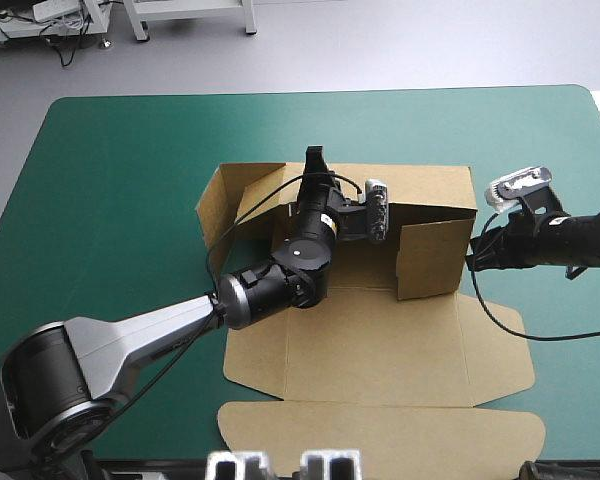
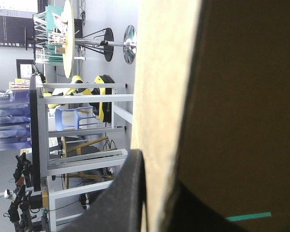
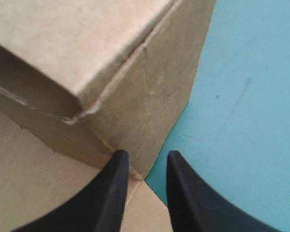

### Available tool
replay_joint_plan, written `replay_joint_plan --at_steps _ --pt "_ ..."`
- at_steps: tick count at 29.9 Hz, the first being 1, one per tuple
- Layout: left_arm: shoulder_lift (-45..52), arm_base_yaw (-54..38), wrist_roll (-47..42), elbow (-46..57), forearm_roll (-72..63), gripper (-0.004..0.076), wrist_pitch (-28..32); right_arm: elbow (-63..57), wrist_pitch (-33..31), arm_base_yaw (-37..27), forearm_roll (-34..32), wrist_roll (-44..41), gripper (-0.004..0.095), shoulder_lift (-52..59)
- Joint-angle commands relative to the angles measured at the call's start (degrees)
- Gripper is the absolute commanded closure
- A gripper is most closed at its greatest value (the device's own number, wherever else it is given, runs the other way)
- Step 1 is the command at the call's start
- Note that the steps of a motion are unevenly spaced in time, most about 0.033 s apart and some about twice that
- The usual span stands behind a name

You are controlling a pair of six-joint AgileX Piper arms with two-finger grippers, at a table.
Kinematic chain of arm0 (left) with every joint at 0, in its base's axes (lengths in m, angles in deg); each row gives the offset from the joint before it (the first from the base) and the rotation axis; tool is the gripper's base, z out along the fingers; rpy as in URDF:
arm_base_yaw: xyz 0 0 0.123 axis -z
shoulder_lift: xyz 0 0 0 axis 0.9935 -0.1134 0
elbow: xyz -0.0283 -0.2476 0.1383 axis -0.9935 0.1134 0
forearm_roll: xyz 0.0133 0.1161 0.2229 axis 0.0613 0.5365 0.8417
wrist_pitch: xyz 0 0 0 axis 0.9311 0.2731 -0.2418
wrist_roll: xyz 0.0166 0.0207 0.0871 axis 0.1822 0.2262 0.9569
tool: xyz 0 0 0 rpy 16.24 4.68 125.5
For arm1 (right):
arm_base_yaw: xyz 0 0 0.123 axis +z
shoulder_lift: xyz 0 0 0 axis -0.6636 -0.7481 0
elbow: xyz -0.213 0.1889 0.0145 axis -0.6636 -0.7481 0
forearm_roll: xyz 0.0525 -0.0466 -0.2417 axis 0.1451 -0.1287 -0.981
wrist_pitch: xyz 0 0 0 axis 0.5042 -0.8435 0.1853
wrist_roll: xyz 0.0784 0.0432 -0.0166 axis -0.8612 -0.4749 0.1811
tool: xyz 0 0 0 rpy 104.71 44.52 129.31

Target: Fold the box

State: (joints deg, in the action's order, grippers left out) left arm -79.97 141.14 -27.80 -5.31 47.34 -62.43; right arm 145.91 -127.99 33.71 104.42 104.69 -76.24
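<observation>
The brown box (image 1: 375,345) lies mid-table with its back and side walls raised and its lid (image 1: 380,435) flat toward the near edge. My left gripper (image 1: 315,160) reaches over the base to the back wall's top edge. In the left wrist view it (image 2: 157,195) is shut on the box (image 2: 159,72), with the sheet upright between a black finger (image 2: 128,193) and a shadowed side. My right gripper (image 1: 473,258) is at the right wall's near lower corner. In the right wrist view its fingers (image 3: 145,159) are partly open, with that corner of the box (image 3: 150,96) between them.
The teal-green cover (image 1: 110,180) lies bare to the left, right and beyond the box, and it shows beside my right gripper (image 3: 241,96). The lid's rounded flaps reach close to the table's near edge.
</observation>
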Motion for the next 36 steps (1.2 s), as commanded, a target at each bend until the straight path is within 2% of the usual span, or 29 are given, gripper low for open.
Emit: replay_joint_plan --at_steps 1,11,22,25,29,36 --pt "1.4 0.4 -0.6 -0.6 -2.3 0.0734 0.1 1.3 0.3 0.0 2.2 2.5 0.049 0.2" --pt "1.4 0.4 -0.6 -0.6 -1.9 0.0734 0.6 1.3 -2.5 0.0 6.0 5.8 0.0478 -1.1" --pt "1.4 0.4 -0.6 -0.6 -1.9 0.0734 0.6 1.3 -8.8 0.0 5.0 5.2 0.0478 -1.0" --pt "1.4 0.4 -0.6 -0.6 -1.8 0.0734 0.6 1.3 -7.8 0.0 4.9 5.2 0.0478 -1.0" --pt "1.4 0.4 -0.6 -0.6 -1.6 0.0734 1.0 1.3 -2.7 0.0 5.3 5.7 0.0477 -1.4" --pt "1.4 0.4 -0.6 -0.6 -1.6 0.0734 1.7 1.3 -1.1 0.0 12.7 10.1 0.0478 -6.7"
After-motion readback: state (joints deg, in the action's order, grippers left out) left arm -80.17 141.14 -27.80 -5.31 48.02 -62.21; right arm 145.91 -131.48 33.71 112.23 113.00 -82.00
